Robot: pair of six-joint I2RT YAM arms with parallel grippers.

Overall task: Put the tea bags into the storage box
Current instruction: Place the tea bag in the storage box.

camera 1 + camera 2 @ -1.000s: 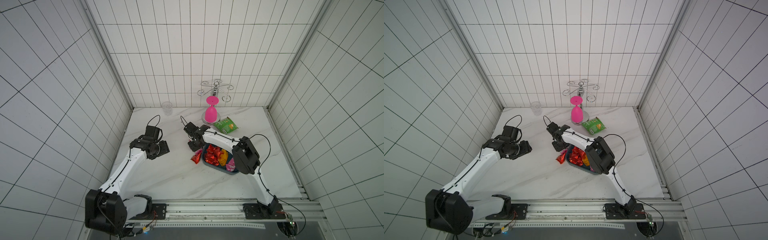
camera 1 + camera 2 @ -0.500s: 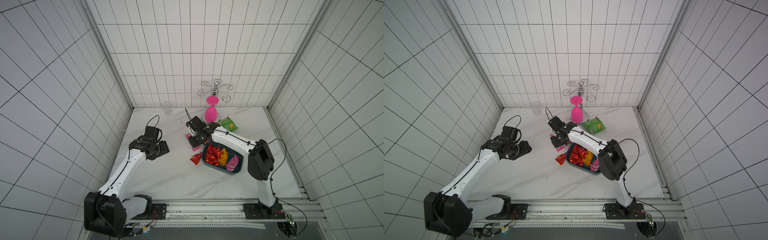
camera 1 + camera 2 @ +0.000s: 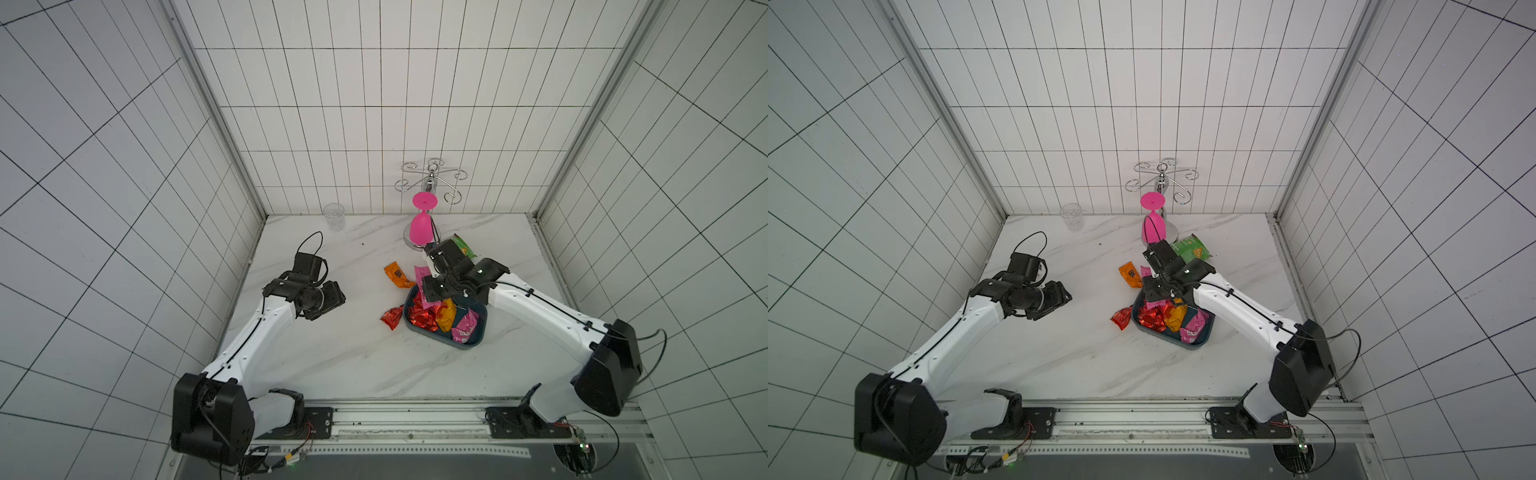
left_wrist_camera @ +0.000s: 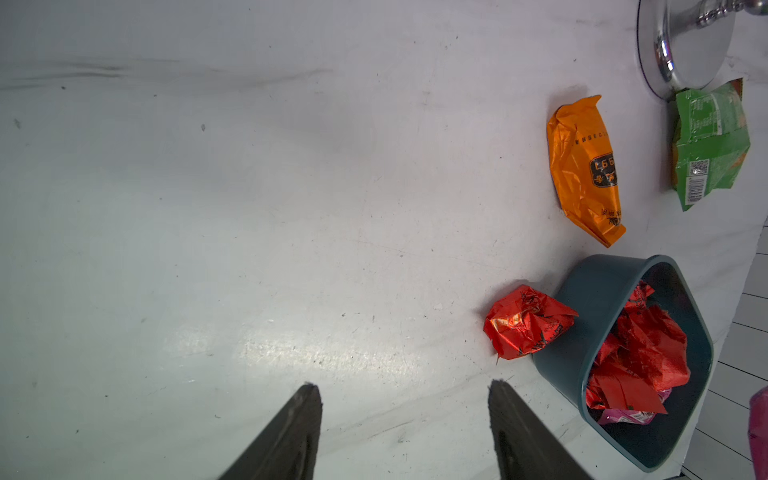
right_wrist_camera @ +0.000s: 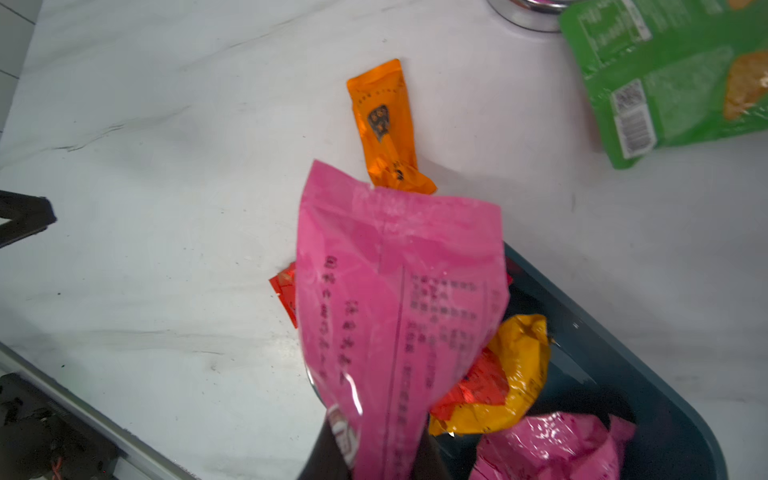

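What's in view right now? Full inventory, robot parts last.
storage box: one, dark teal, on the white table
piled tea bags: several, exact count unclear; red, orange-yellow, pink; inside the box
pink tea bag: one, pink, held over the box's edge
orange tea bag: one, orange, on the table outside the box
red tea bag: one, red, against the box's outer wall
snack packet: one, green, beside the stand's base
goblet: one, pink, upside down at the stand
stand: one, chrome, table's back
tumbler: one, clear, table's back
left end effector: open, empty
right end effector: shut on the pink tea bag
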